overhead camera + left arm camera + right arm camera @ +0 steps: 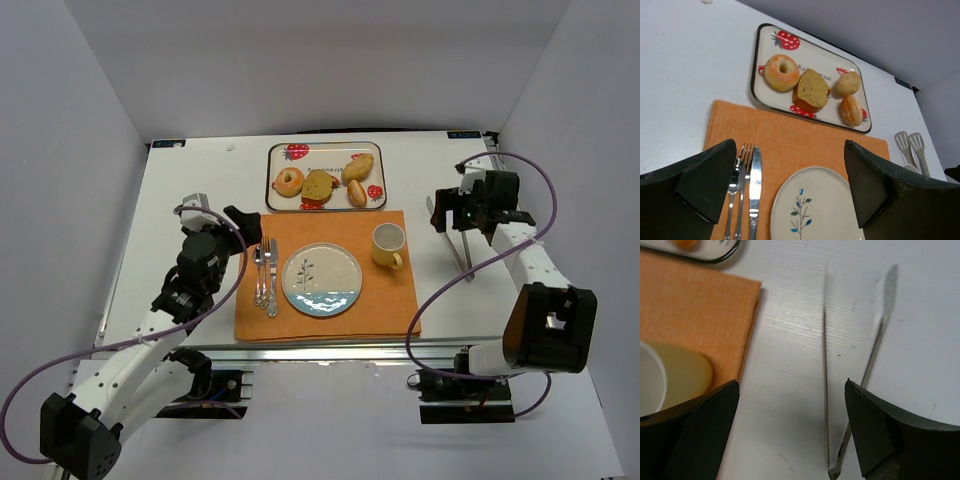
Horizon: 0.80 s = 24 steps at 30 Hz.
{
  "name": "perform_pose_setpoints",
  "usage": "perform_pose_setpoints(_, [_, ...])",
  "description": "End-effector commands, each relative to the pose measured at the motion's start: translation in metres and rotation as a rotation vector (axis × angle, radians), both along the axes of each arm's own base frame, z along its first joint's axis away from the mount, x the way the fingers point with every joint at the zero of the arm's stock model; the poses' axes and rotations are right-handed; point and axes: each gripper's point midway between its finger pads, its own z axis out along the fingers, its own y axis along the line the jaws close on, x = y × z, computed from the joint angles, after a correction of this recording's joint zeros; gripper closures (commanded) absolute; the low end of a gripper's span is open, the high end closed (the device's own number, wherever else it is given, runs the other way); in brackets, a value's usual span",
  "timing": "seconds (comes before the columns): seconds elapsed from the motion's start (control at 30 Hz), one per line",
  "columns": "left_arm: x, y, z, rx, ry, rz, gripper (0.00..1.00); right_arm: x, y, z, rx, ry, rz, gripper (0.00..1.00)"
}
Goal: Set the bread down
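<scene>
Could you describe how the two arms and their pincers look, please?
The left arm and right arm have white links and black joints. A purple cable loops beside each. The left pincer and right pincer have black, wedge-shaped fingers.

Top view overlooks all. Left wrist looks low toward the tray [815, 52], right wrist sits close over tongs [826, 365]; both catch the mat [690, 305].

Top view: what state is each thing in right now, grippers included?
left gripper: open, empty.
right gripper: open, empty, over the tongs.
tongs: lying on their side on the table, not gripped.
bread: four pieces, all on the tray.
plate: empty.
mug: upright on the placemat.
</scene>
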Motion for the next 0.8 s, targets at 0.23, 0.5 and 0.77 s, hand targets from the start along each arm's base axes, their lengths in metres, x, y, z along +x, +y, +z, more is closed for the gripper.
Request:
perform_pose_setpoints(0.23, [-0.003, 0.01, -0.01, -0.042, 0.037, 0.067, 1.0, -0.027, 0.019, 0.006, 0.022, -0.055, 0.324, 1.0])
perform_pose_setpoints(0.5, [-0.002, 0.0, -0.029, -0.049, 0.088, 0.027, 0.15, -0.032, -0.017, -0.036, -0.182, 0.044, 0.298, 0.11])
perform_pose_setpoints(0.77, [0.002, -0.005, -0.033, -0.03, 0.108, 0.006, 0.15, -0.024, -0.045, -0.066, -0.301, 0.106, 0.232, 0.1])
